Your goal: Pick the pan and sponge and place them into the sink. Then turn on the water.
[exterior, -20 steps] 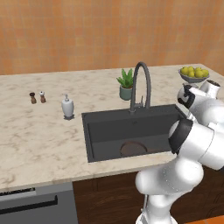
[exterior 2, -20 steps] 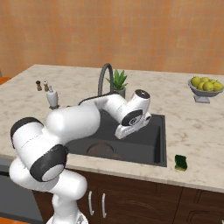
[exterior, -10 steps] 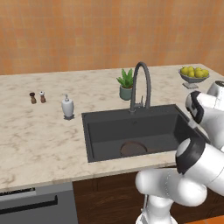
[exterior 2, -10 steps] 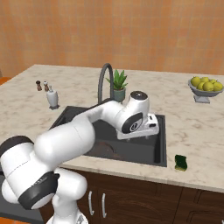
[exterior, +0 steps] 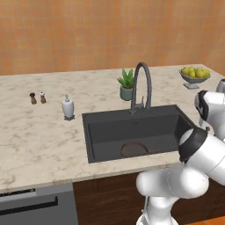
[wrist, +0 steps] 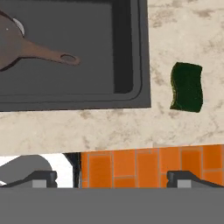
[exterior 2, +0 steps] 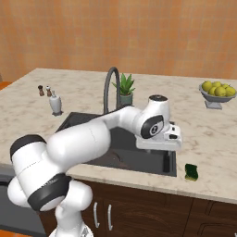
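Lying flat and dark green beside the sink, sponge on counter; pan inside sink in hand view, gripper spread wide.

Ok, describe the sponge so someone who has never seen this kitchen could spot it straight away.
Start at the black sink set into the marble counter. Just off the sink's front right corner, near the counter's front edge, lies the sponge. It is a small flat dark green block with wavy edges, alone on bare counter, unlike the brown pan inside the basin or the grey fruit bowl farther back.
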Tool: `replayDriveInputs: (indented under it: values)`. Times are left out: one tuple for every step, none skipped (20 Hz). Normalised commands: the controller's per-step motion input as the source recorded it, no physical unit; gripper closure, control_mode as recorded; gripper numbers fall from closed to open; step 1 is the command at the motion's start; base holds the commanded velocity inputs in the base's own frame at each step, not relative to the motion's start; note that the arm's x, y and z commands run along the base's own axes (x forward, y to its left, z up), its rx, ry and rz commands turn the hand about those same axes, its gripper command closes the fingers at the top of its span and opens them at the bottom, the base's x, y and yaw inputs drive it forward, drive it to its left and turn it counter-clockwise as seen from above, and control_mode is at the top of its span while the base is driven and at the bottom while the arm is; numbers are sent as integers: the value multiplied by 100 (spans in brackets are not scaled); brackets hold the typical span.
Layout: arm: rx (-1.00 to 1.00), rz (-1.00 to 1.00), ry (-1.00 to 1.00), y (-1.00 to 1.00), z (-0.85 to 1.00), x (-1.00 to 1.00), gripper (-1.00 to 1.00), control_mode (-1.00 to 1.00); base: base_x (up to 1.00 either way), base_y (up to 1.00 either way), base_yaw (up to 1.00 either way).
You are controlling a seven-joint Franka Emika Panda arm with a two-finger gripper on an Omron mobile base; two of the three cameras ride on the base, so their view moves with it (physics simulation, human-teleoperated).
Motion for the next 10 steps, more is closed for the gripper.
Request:
replayDriveInputs:
  values:
    - [1, -2, 4, -43, -1, -4, -100, -100, 0, 0, 0]
    - [1, 0, 1, -44, -1, 0, -100, -100, 0, 0, 0]
    - [1, 0, 0, -44, -2, 0, -100, -100, 0, 0, 0]
    - [1, 0, 0, -44, -6, 0, -100, -100, 0, 0, 0]
    - [1, 0, 0, -43, -9, 0, -100, -100, 0, 0, 0]
    - [0, 0, 2, -29, -19, 0, -100, -100, 0, 0, 0]
    - [0, 0, 1, -33, -19, 0, -100, -100, 0, 0, 0]
    - [4, 0, 0, -46, -21, 0, -100, -100, 0, 0, 0]
    - [4, 0, 0, -43, -22, 0, -100, -100, 0, 0, 0]
    - [3, 0, 0, -41, -23, 0, -100, -100, 0, 0, 0]
